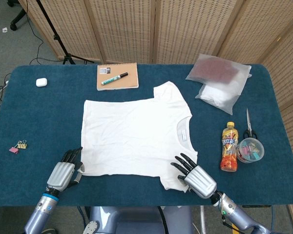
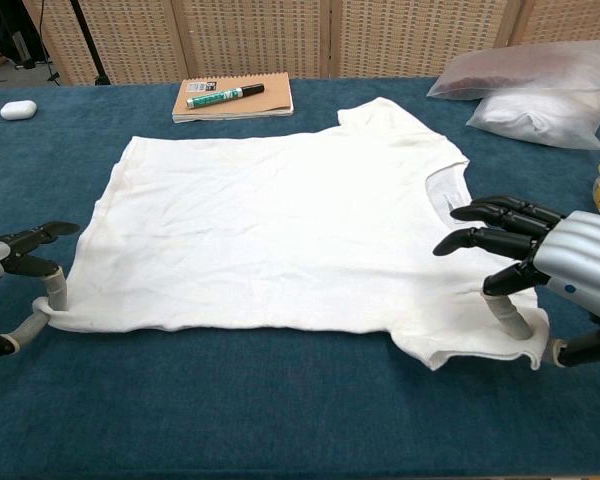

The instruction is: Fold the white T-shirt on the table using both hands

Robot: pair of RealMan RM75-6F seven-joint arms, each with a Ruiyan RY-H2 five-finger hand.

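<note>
The white T-shirt (image 1: 136, 136) lies flat in the middle of the blue table (image 1: 39, 117), hem toward my left and collar toward my right. At its near hem corner (image 2: 60, 320) my left hand (image 1: 63, 174) pinches the cloth between thumb and a finger, the other fingers (image 2: 30, 236) spread above. My right hand (image 1: 198, 179) sits on the near sleeve (image 2: 480, 335). One fingertip (image 2: 510, 322) presses the sleeve from above while the thumb meets its outer edge, so the cloth is caught between them.
A notebook (image 1: 117, 76) with a green marker lies behind the shirt. A white earbud case (image 1: 41, 82) and binder clips (image 1: 18, 146) lie to the left. On the right are a juice bottle (image 1: 228, 146), a cup of clips (image 1: 250, 149), scissors (image 1: 249, 126) and plastic bags (image 1: 219, 80).
</note>
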